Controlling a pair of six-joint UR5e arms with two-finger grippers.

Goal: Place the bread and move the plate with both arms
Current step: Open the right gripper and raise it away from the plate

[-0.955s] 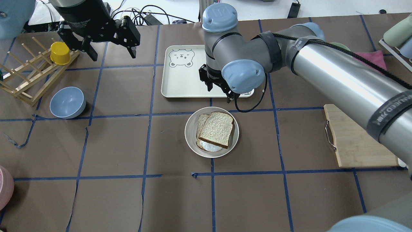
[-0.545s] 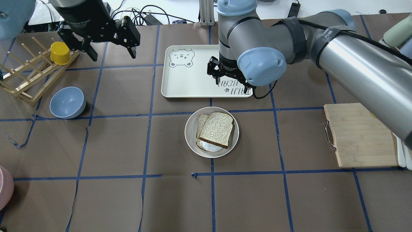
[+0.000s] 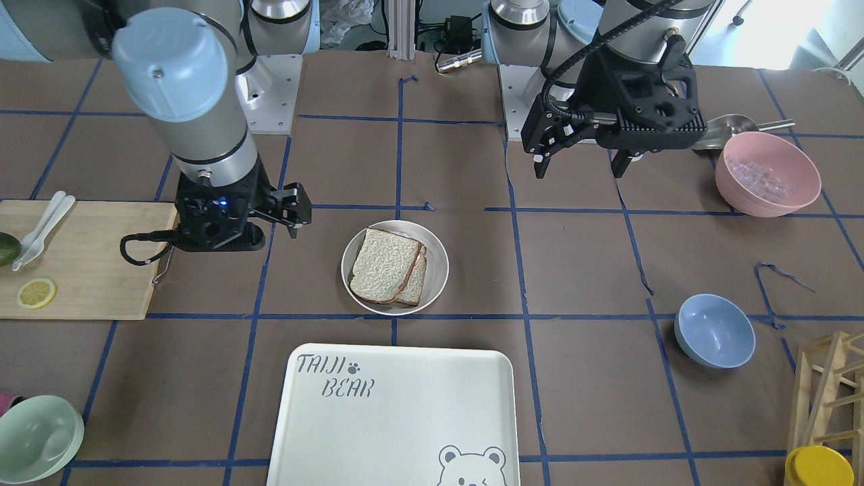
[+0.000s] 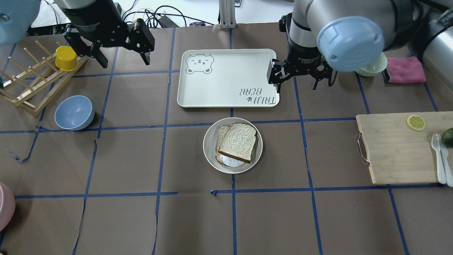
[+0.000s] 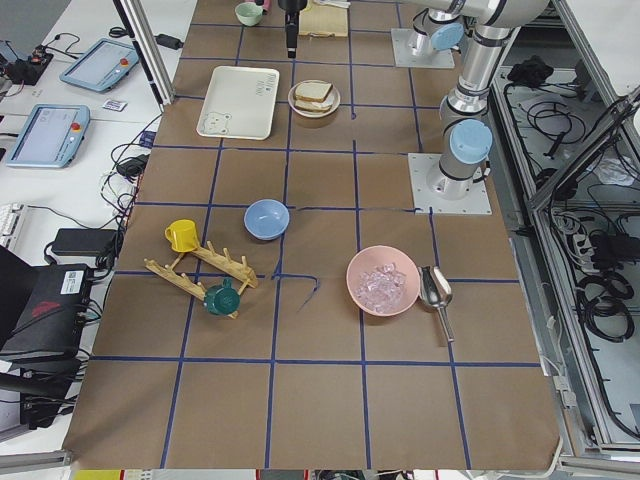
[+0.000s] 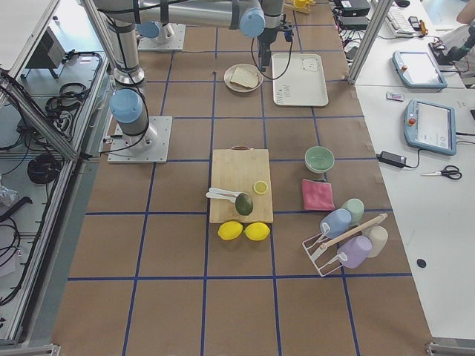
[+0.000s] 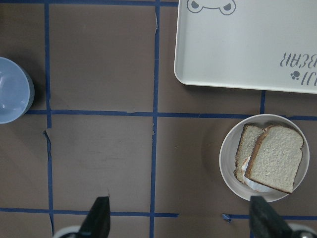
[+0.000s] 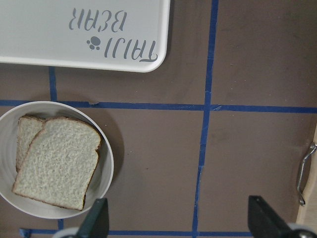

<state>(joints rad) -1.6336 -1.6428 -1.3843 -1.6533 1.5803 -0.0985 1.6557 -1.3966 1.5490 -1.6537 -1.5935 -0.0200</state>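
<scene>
- Off-white plate [image 4: 209, 150] sat mid-way along the bench [image 4: 124, 159], bread [image 4: 238, 142] lying on it over another slice [image 4: 222, 133].
- Left fingers [image 4: 145, 54] hung spread, far left.
- Right fingers [image 4: 276, 80] hung spread beside the right edge of the tray [image 4: 226, 76].

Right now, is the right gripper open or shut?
Open. The right gripper shows both fingers spread wide with nothing held between them; the bread lies on the plate.

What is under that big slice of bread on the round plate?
Under the bread a smaller slice pokes out on one side, with something white showing at one edge, all on the plate. The rest is covered.
</scene>
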